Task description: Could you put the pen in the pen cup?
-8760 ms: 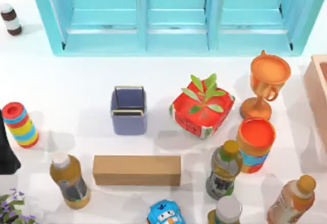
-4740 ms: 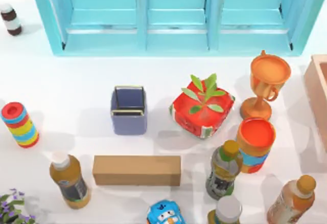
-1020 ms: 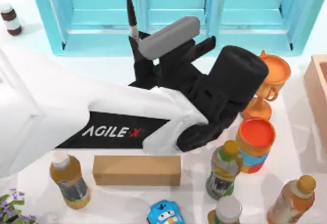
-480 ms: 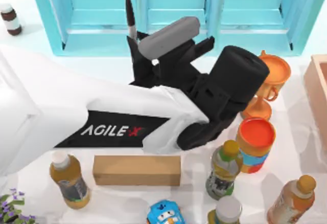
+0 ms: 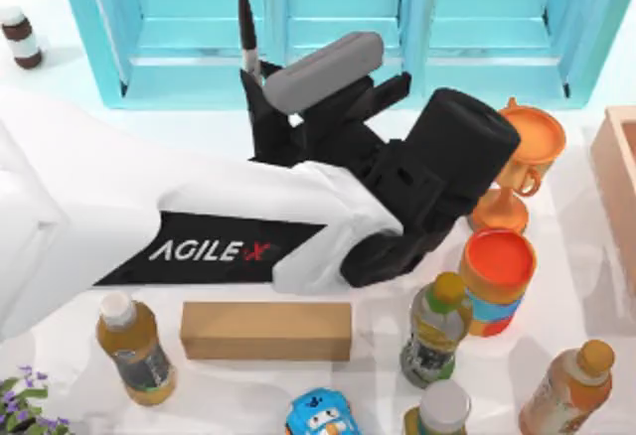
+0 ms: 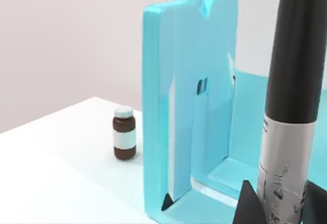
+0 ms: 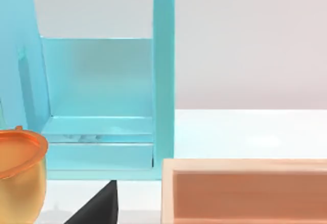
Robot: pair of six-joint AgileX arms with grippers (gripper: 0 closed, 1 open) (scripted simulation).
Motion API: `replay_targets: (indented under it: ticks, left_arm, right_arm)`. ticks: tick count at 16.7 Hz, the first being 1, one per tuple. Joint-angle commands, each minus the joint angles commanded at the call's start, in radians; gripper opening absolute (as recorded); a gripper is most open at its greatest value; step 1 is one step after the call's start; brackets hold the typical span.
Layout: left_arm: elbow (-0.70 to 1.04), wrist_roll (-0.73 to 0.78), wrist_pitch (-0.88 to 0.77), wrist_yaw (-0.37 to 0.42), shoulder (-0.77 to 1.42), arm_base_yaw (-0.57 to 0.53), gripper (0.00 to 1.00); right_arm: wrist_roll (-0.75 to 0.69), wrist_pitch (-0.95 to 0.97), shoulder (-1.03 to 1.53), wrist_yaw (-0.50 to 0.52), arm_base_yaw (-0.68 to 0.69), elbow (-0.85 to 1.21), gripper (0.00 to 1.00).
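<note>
My left arm reaches across the middle of the table in the top view. Its gripper is shut on the pen, a thin black marker held upright with its pointed tip up, in front of the teal shelf. In the left wrist view the pen rises from between the dark fingertips. The pen cup is hidden under the arm. My right gripper shows as a dark wedge between the trophy and the wooden box.
A teal shelf unit lines the back, with a brown bottle at its left. An orange trophy, an orange-red cylinder, a wooden box, a cardboard block and several drink bottles crowd the front and right.
The left arm, absent from the two oldest frames, now covers the table's middle and the blue holder. Over the last second it has shifted slightly left, carrying the upright pen.
</note>
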Motion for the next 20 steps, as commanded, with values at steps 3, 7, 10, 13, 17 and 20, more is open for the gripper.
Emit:
replay_targets:
  ticks: [3,7,10,13,17,20]
  left_arm:
    - [0.0,0.0,0.0,0.0,0.0,0.0,0.15]
    - [0.0,0.0,0.0,0.0,0.0,0.0,0.45]
    - [0.0,0.0,0.0,0.0,0.0,0.0,0.68]
    - [0.0,0.0,0.0,0.0,0.0,0.0,0.9]
    - [0.0,0.0,0.0,0.0,0.0,0.0,1.0]
    - [0.0,0.0,0.0,0.0,0.0,0.0,1.0]
  right_arm:
    - [0.0,0.0,0.0,0.0,0.0,0.0,1.0]
    - [0.0,0.0,0.0,0.0,0.0,0.0,1.0]
    - [0.0,0.0,0.0,0.0,0.0,0.0,1.0]
    - [0.0,0.0,0.0,0.0,0.0,0.0,1.0]
    - [0.0,0.0,0.0,0.0,0.0,0.0,1.0]
    - [0.0,0.0,0.0,0.0,0.0,0.0,1.0]
